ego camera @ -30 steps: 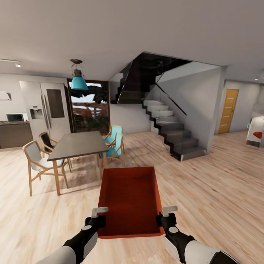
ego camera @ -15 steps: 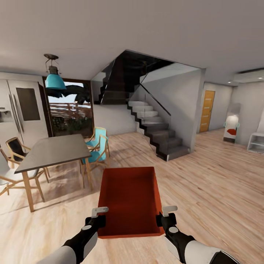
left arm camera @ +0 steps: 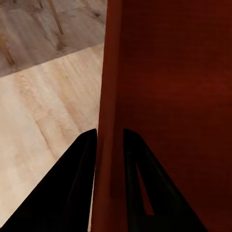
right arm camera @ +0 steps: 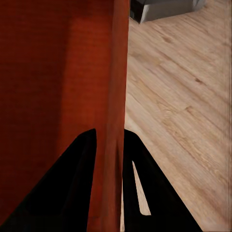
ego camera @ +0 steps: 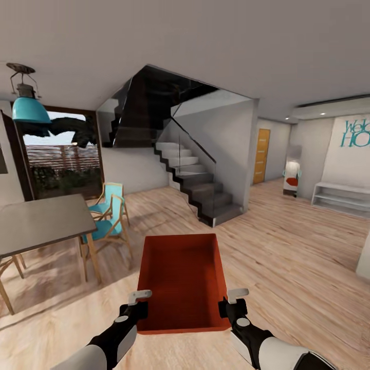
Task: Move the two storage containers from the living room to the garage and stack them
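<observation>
An orange-red storage container [ego camera: 181,280] is being held up in front of the robot, above the light wood-plank flooring [ego camera: 288,257], by both grippers at once. The left gripper [ego camera: 134,304] is clamped on the container's left wall near its close corner, and the right gripper [ego camera: 232,303] is clamped on the right wall near the opposite close corner. In the left wrist view, the wall [left arm camera: 107,125] is being pinched between the two dark fingers [left arm camera: 77,183], one outside and one inside the box; the same grip is being shown in the right wrist view, with the wall [right arm camera: 116,111] squeezed between that gripper's fingers [right arm camera: 79,183]. The container is being kept level, open side up, with nothing seen inside it.

Beyond the container, a dark staircase [ego camera: 198,187] with a glass side is being faced. To the left of the staircase, a grey dining table [ego camera: 41,223] with a teal chair [ego camera: 105,218] and a teal pendant lamp [ego camera: 30,108] are being shown. To the right of the staircase, a wooden door [ego camera: 261,156] and a low white shelf [ego camera: 341,198] under teal wall lettering [ego camera: 354,133] are being seen.
</observation>
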